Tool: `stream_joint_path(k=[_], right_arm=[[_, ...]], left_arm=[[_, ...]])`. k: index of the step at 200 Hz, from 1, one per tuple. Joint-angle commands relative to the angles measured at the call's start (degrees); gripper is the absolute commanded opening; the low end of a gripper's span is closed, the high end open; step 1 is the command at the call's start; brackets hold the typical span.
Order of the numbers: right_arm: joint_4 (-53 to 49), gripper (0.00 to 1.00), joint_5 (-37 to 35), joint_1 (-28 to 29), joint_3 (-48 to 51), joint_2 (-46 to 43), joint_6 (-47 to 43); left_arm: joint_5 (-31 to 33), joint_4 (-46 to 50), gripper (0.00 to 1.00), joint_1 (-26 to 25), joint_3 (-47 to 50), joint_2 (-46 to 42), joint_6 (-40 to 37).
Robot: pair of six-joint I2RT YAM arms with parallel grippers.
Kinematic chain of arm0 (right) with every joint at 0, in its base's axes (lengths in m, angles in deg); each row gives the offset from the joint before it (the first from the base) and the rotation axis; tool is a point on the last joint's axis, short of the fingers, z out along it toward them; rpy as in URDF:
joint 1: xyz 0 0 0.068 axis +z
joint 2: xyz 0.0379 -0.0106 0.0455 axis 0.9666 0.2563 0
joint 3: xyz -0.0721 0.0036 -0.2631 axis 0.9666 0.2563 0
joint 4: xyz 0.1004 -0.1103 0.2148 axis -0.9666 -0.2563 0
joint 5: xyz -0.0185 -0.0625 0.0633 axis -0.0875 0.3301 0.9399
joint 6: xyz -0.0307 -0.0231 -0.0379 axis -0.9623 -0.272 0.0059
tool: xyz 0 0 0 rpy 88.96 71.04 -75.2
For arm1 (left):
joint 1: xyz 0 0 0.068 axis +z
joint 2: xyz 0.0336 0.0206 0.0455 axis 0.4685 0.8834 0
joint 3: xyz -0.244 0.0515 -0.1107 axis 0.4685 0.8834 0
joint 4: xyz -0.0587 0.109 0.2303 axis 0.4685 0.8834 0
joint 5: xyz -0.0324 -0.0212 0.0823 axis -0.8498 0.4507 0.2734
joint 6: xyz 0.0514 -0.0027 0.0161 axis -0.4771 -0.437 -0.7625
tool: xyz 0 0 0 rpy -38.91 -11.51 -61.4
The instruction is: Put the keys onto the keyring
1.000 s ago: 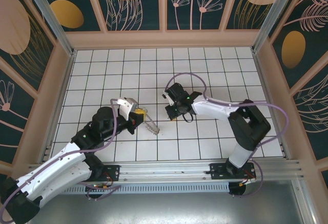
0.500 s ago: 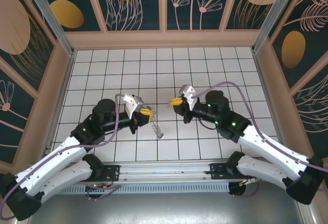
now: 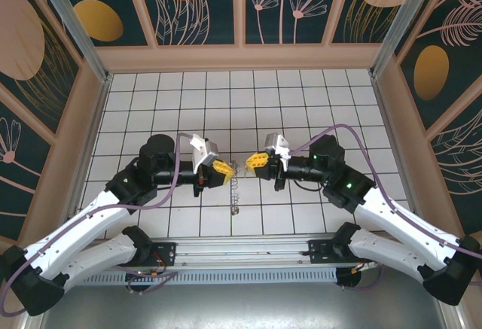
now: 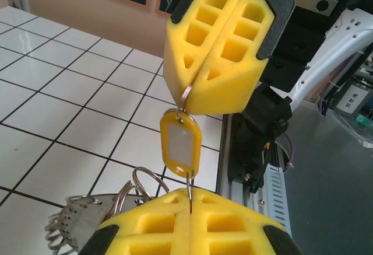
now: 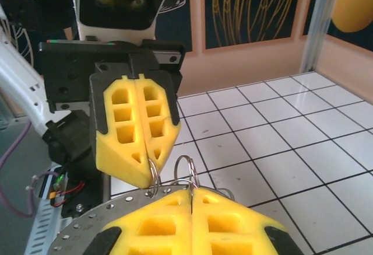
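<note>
**Top external view.** The left pincer [image 3: 223, 172] and right pincer [image 3: 253, 162] face each other tip to tip above the middle of the tiled surface [image 3: 301, 103], with only a narrow gap between them. Half a second ago the two stood further apart. One second ago the right pincer was down near the tiles, and it is now raised and turned towards the left pincer. The keyring [image 3: 234, 190] hangs in that gap and trails down towards the near edge, and it has moved right along with the left pincer. The keys are too small to single out here.

**Left wrist view.** The left pincer [image 4: 191, 201] has its yellow pads pressed together on a wire loop [image 4: 190, 186] that enters the seam between them. A yellow tag [image 4: 180, 145] hangs upright above this loop. At the top of the tag, a split ring [image 4: 185, 96] is clamped in the seam of the right pincer [image 4: 195, 86], whose pads are also together. The keyring [image 4: 73, 231], with its fan of small grey pieces, sits low on the left, just beside the left pad.

**Right wrist view.** The right pincer [image 5: 191, 198] is closed, and a thin ring rises from its seam. The left pincer [image 5: 144, 170] is closed opposite it, with a second ring at its tip. The fringe of the keyring [image 5: 81, 229] lies below and to the left of both.
</note>
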Motion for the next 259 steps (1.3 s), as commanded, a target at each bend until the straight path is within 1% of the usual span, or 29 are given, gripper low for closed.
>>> stream_joint_path(k=[1,174,259], right_arm=[[-0.2,0.00,3.8,-0.3,-1.2,0.1,-0.8],[1.4,0.00,6.4,1.6,-3.3,3.6,1.3],[2.1,0.00,5.3,1.7,-3.6,4.5,1.3]], left_arm=[[-1.6,-0.1,0.00,0.0,-3.0,0.0,-1.6],[-1.1,2.2,0.00,0.1,-4.4,0.2,-3.9],[-1.1,2.3,0.00,0.2,-4.3,0.1,-3.8]])
